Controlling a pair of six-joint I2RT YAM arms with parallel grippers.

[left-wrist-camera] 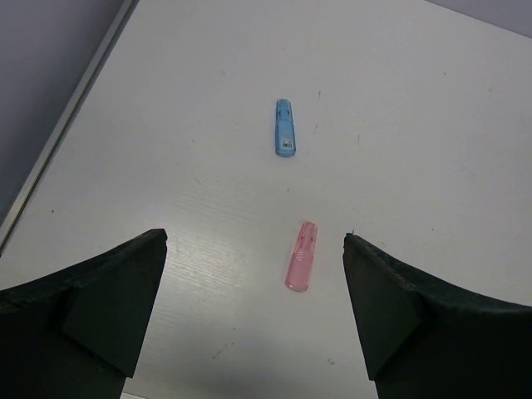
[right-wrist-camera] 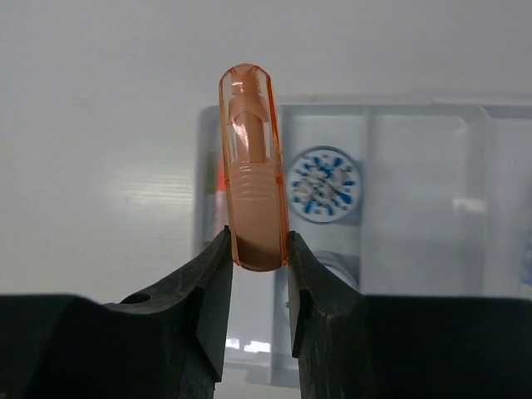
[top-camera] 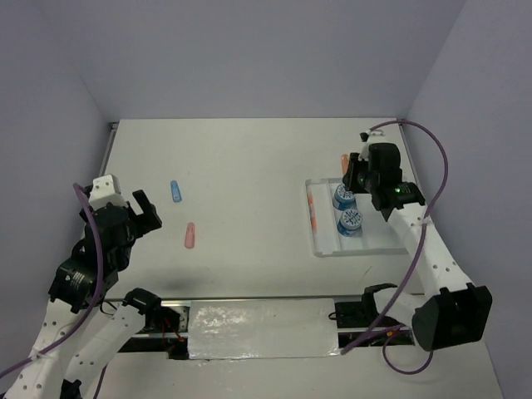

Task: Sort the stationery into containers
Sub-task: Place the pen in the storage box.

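1. Okay, counter (top-camera: 249, 150): white, carries everything. The tray is on the right half and the loose pieces lie on the left half.
2. Tray (top-camera: 370, 239): shallow, white, split into long narrow compartments, sitting in front of my right arm.
3. Left tool (left-wrist-camera: 253, 241): released, jaws wide apart, nothing between them. It hangs above the counter on the left. In the wrist view, the pink capsule lies in the gap between the fingers and the blue one is farther out.
4. Right tool (top-camera: 347, 170): clenched on the orange capsule, at the far end of the tray and close to the farther roll.
5. Two blue-white rolls (top-camera: 343, 197): both in the tray, in the same compartment, one behind the other and near each other.
6. Orange pen (top-camera: 312, 208): lies lengthwise in the tray's leftmost compartment, left of the rolls.
7. Orange capsule (right-wrist-camera: 253, 166): pinched by its lower end between my right fingers, with the rest sticking out past the fingertips. It is translucent, and the inner part shows through.
8. Pink capsule (left-wrist-camera: 301, 255): flat on the counter, left of centre, well apart from the tray.
9. Blue capsule (left-wrist-camera: 284, 127): flat on the counter beyond the pink one. The two are near each other but not touching.
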